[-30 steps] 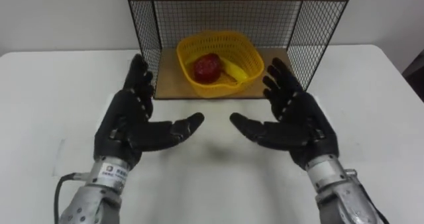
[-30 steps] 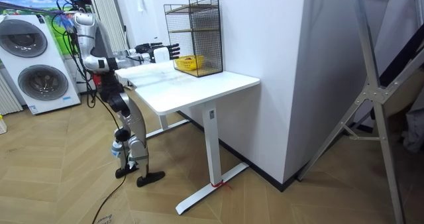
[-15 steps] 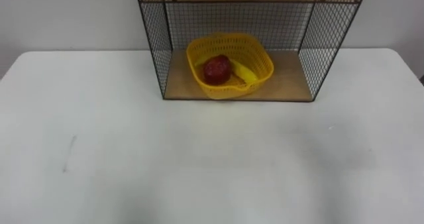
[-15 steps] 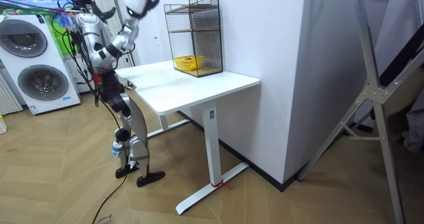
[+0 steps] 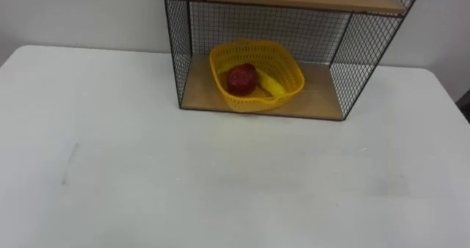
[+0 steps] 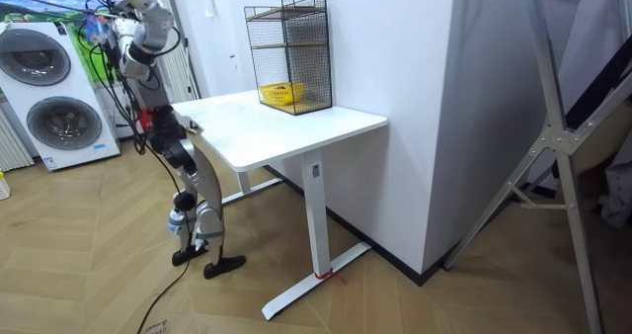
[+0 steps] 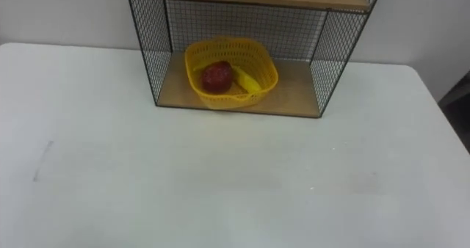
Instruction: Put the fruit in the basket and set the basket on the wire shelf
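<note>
Left eye view: the yellow basket [image 5: 295, 78] sits on the lower board [image 5: 317, 98] of the wire shelf [image 5: 346, 53], toward the board's left side. Inside it lie a red fruit [image 5: 241, 79] and a banana [image 5: 270, 85], touching each other.

Room view: the robot stands at the end of the white table [image 6: 296, 126] on the room view's left, arms up by its head (too small to read). I cannot tell whether the left hand or the right hand is open or closed.

Right eye view: same layout, with the shelf at the table's far edge.

One each: basket [image 5: 291, 82], apple [image 5: 241, 78], banana [image 5: 270, 84], shelf [image 5: 317, 97]
</note>
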